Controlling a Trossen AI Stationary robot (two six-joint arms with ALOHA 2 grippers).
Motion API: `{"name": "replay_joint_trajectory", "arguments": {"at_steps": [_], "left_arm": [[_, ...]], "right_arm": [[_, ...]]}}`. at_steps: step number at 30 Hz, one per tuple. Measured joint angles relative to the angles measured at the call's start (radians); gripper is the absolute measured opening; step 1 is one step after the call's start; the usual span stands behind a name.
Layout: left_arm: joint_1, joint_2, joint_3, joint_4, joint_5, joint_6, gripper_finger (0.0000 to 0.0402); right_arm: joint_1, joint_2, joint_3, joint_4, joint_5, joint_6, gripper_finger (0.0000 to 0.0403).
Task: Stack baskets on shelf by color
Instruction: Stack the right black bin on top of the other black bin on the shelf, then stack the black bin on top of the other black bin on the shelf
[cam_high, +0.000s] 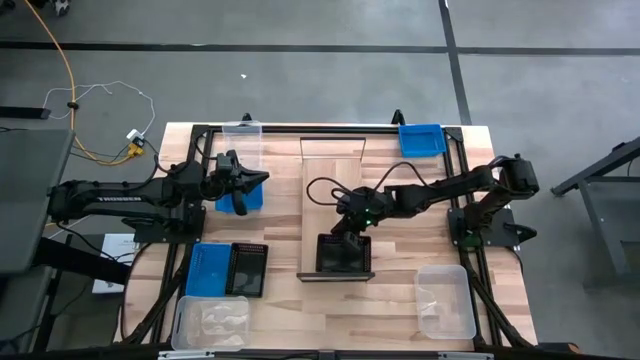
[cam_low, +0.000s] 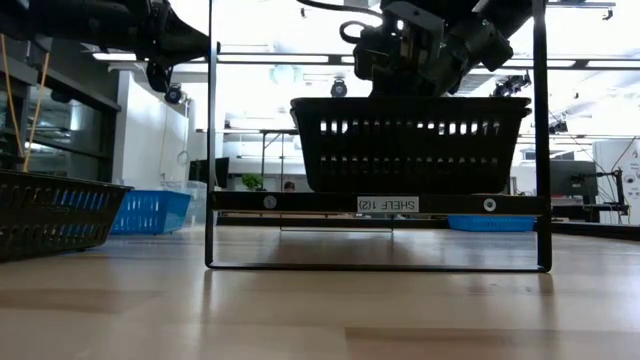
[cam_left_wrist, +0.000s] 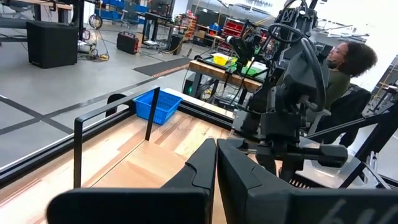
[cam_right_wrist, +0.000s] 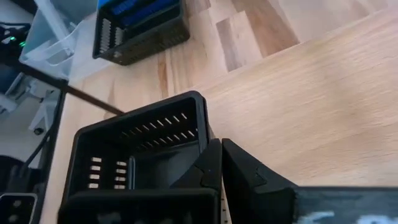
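A black perforated basket (cam_high: 345, 256) stands on the near end of the light-wood shelf (cam_high: 335, 170); in the low view its bottom (cam_low: 410, 185) rests on the shelf board (cam_low: 300, 202). My right gripper (cam_high: 345, 232) is shut on the basket's far end. My left gripper (cam_high: 258, 180) is shut and empty, hovering over a blue basket (cam_high: 240, 200) that lies on the table left of the shelf. In the left wrist view its shut fingers (cam_left_wrist: 216, 163) point toward the right arm. My right gripper pinches the black basket's far long wall (cam_right_wrist: 204, 134) between its two fingers, at the rim. The fingers (cam_right_wrist: 249, 174) come from above, slanting from the far right. The basket sits upright with its bottom on the shelf board.
At the near left lie a blue basket (cam_high: 207, 270), a black basket (cam_high: 248, 270) and a clear one (cam_high: 212, 322). A clear basket (cam_high: 443, 300) lies near right, another clear one (cam_high: 242, 135) far left, and a blue one (cam_high: 420, 138) far right. A person (cam_left_wrist: 348, 62) sits beyond the table.
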Motion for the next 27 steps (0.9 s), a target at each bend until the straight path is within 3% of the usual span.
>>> {"name": "replay_joint_trajectory", "arguments": {"at_steps": [14, 20, 23, 27], "left_arm": [[0.0, 0.0, 0.0, -0.021, 0.003, -0.001, 0.0003], [-0.002, 0.008, 0.001, -0.023, 0.097, -0.063, 0.0003], [-0.017, 0.038, 0.06, -0.12, 0.116, -0.097, 0.0008], [-0.071, 0.113, 0.228, -0.385, 0.115, -0.018, 0.0043]], "right_arm": [[-0.001, -0.006, 0.0, 0.086, 0.001, -0.034, 0.0], [-0.004, -0.128, 0.0, -0.035, 0.009, -0.047, 0.0], [0.0, -0.211, 0.0, -0.144, 0.047, -0.057, 0.0], [0.005, -0.309, 0.0, -0.276, 0.102, -0.057, 0.0]]}}
